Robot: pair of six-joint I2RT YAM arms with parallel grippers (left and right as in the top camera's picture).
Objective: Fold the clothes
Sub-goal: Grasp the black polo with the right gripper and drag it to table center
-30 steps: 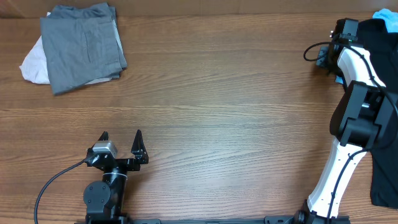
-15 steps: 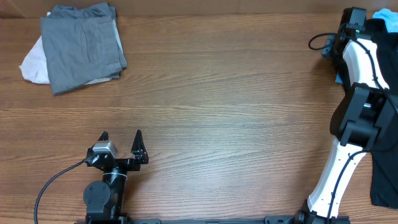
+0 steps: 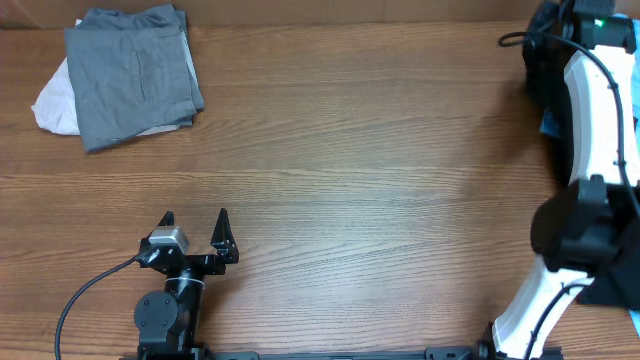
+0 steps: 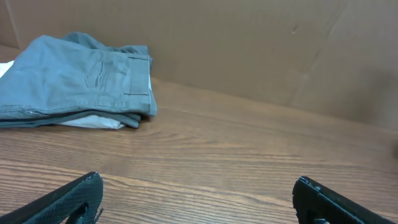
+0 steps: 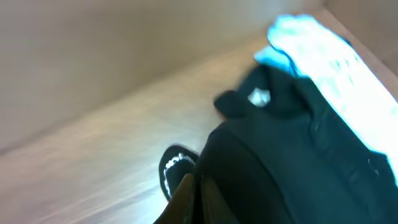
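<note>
My right gripper [image 5: 198,194] is shut on a fold of the black shirt [image 5: 298,155], which drapes over its fingers. In the overhead view the right gripper [image 3: 554,22] is at the table's far right corner, with black cloth [image 3: 538,72] hanging below it. A light blue garment [image 5: 323,50] lies just behind the shirt. A folded grey garment [image 3: 133,72] sits on a white one [image 3: 52,105] at the far left. Near the front edge, my left gripper [image 3: 194,215] stands wide open over bare wood, its jaws [image 4: 198,186] holding nothing.
A cardboard wall [image 4: 249,43] runs along the back of the wooden table [image 3: 350,170]. The grey stack [image 4: 74,78] lies ahead and left of my left gripper. More black cloth [image 3: 618,290] hangs at the right edge beside the right arm's base.
The right arm has swung toward the far right corner and its gripper has closed on the black shirt, pulling the cloth up with it. The left arm has stayed still.
</note>
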